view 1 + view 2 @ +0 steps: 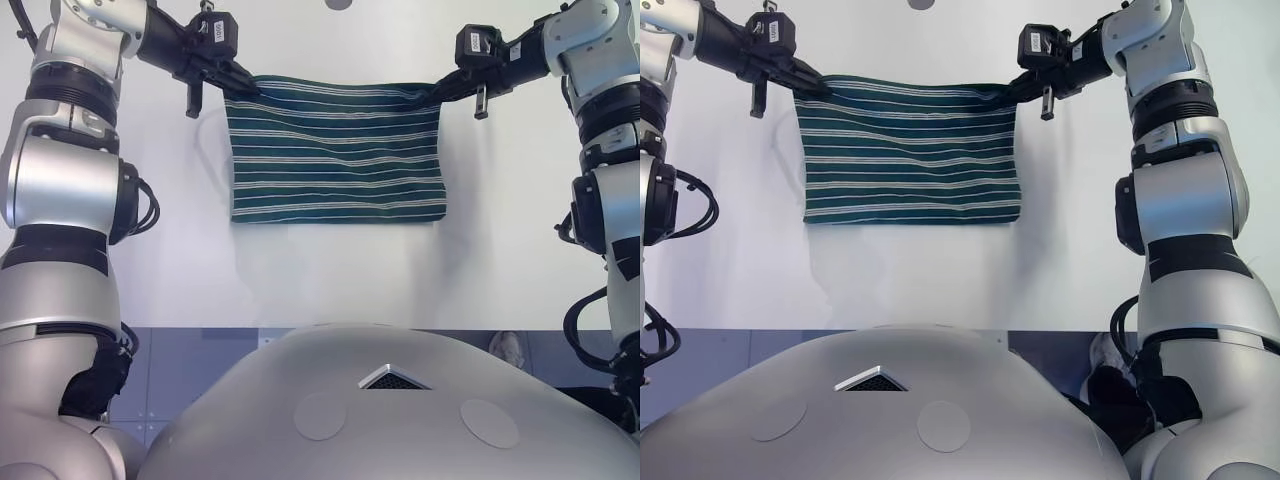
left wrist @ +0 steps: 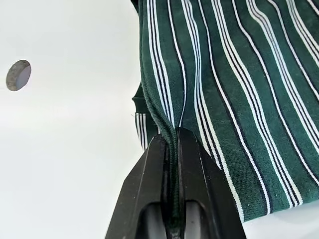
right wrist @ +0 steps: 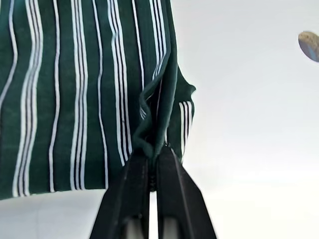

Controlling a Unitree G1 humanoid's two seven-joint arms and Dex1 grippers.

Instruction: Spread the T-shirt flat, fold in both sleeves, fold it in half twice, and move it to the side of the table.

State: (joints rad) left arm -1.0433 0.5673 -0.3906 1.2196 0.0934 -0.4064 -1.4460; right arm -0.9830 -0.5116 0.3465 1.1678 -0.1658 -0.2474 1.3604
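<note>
The folded green striped T-shirt [image 1: 338,150] lies on the white tabletop [image 1: 330,262], its far edge stretched between both hands. The left hand [image 1: 243,90] is clamped on the far left corner, and the right hand [image 1: 440,92] on the far right corner.

No text, number or sign can be read: the small white label [image 1: 216,30] on the black housing of the left gripper [image 1: 243,88] and the matching label [image 1: 490,42] on the right gripper [image 1: 440,89] carry print too small to make out.
</note>
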